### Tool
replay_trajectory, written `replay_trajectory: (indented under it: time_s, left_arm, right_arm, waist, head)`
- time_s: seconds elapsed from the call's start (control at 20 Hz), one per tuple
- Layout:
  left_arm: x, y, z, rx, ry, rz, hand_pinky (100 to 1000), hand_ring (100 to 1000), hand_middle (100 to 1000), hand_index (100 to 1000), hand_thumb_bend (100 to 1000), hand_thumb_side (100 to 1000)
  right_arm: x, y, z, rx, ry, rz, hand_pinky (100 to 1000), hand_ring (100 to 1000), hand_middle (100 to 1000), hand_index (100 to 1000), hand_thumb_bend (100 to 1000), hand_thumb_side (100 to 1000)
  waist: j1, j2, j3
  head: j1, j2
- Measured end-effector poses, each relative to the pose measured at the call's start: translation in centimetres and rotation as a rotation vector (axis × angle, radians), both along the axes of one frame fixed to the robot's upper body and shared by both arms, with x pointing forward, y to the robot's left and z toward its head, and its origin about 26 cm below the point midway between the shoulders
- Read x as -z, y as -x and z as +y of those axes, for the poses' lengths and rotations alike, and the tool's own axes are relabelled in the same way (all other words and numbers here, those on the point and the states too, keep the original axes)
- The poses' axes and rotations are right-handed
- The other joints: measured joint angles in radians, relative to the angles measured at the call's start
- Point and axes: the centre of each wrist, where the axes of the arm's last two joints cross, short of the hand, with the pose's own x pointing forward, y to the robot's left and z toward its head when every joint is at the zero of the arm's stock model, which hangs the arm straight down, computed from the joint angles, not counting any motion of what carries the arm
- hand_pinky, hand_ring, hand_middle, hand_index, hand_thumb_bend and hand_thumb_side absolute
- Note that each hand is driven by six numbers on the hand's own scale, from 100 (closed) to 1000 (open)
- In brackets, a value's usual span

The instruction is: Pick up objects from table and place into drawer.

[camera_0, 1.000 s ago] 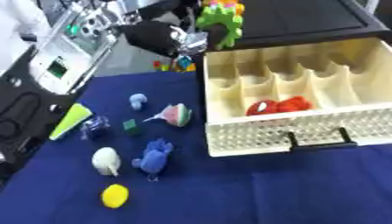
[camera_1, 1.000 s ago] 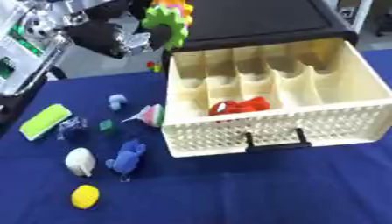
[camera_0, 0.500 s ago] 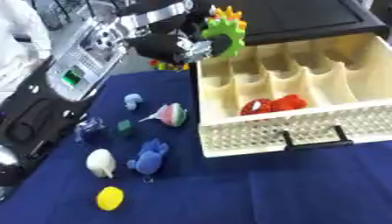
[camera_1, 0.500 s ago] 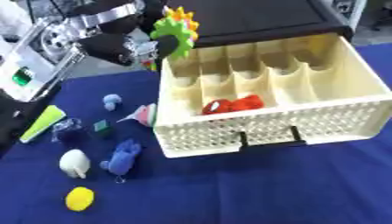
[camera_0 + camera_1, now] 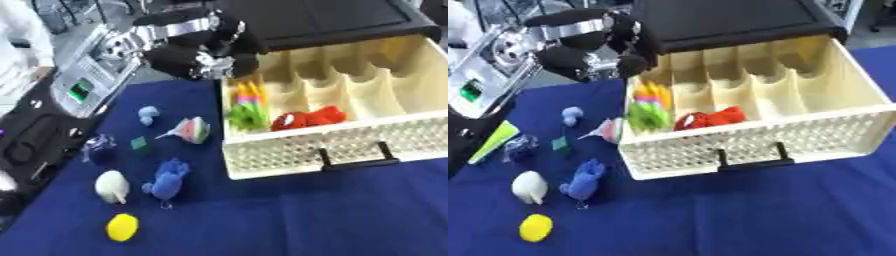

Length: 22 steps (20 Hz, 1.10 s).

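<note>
My left hand (image 5: 207, 48), black with silver joints, hangs over the back left corner of the cream drawer (image 5: 350, 146), fingers relaxed and pointing sideways, open. Below it and apart from it, a green spiky toy with yellow, orange and pink points (image 5: 248, 107) lies in the drawer's leftmost compartment. A red toy (image 5: 306, 118) lies in the compartment beside it. On the blue cloth left of the drawer lie a pink-and-green wedge (image 5: 191, 130), a light blue piece (image 5: 148, 115), a small green cube (image 5: 138, 144), a blue plush (image 5: 167, 178), a white egg shape (image 5: 112, 186) and a yellow lump (image 5: 122, 227).
A black cabinet top (image 5: 315, 20) stands over the drawer's back. A grey device with a green screen (image 5: 87, 82) and black gear (image 5: 26, 145) crowd the table's left edge. A purple crinkled thing (image 5: 98, 146) and a yellow-green strip (image 5: 496, 141) lie near them.
The left hand has carried the green spiky toy down over the drawer and let it go; the toy now lies in the leftmost compartment. The camera has also shifted.
</note>
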Motion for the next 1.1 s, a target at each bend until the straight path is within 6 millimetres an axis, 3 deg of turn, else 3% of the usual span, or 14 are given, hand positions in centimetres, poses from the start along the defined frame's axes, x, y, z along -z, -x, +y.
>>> replay_trajectory:
  time_s: [0.35, 0.65, 0.85, 1.1]
  left_arm:
    - [0.2, -0.2, 0.3, 0.017, 0.017, 0.014, 408, 667, 624, 825, 359, 749]
    - [-0.6, 0.2, 1.2, 0.018, 0.139, -0.015, 393, 649, 602, 783, 314, 747]
    - [-2.3, 2.0, 3.2, -0.007, 0.268, -0.111, 401, 654, 611, 782, 340, 707]
    - [-4.0, 5.9, 6.2, -0.067, 0.349, -0.279, 426, 676, 640, 805, 373, 676]
  right_arm:
    - [-0.1, 0.0, 0.0, 0.0, -0.007, -0.005, 716, 764, 632, 766, 100, 991]
    - [0.0, 0.0, 0.0, 0.002, -0.012, -0.001, 715, 764, 633, 765, 100, 995]
    - [0.3, 0.1, -0.3, 0.014, -0.018, 0.008, 715, 763, 633, 765, 100, 1000]
    - [0.7, 0.2, -0.7, 0.037, -0.029, 0.015, 714, 762, 633, 765, 100, 1000]
  waist:
    - [0.0, 0.001, 0.0]
    - [-0.001, -0.004, 0.013]
    - [-0.01, -0.015, 0.034]
    - [-0.029, -0.021, 0.064]
  head:
    - [-0.005, 0.0]
    - [-0.009, 0.008]
    - [-0.017, 0.018]
    - [-0.029, 0.027]
